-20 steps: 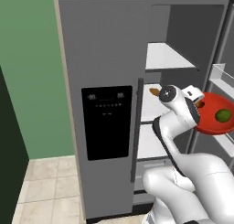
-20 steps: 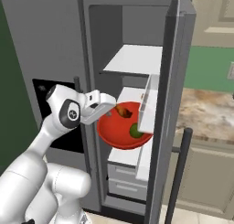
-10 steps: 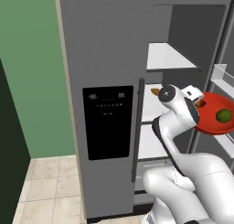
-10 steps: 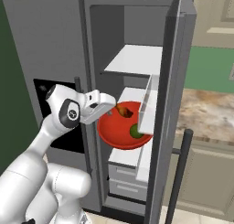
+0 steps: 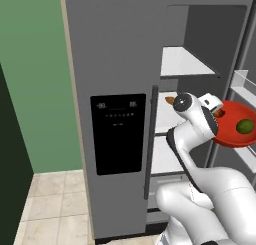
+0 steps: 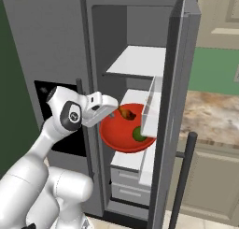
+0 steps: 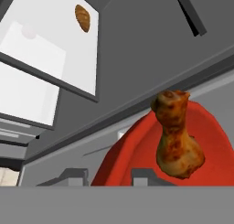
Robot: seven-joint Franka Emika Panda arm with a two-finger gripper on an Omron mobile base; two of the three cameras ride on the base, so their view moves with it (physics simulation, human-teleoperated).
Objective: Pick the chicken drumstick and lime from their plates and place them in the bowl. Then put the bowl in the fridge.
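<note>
Gripper (image 6: 113, 112) clamped narrowly on the rim of the red bowl (image 6: 112, 135), holding chicken drumstick (image 6: 125, 113) and lime (image 6: 138, 134) before the open fridge's (image 6: 60, 46) white shelves (image 6: 137, 61).

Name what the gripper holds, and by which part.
The gripper holds the red bowl by its rim, on the side nearest the arm. The drumstick and lime lie inside it, in front of the open fridge.
</note>
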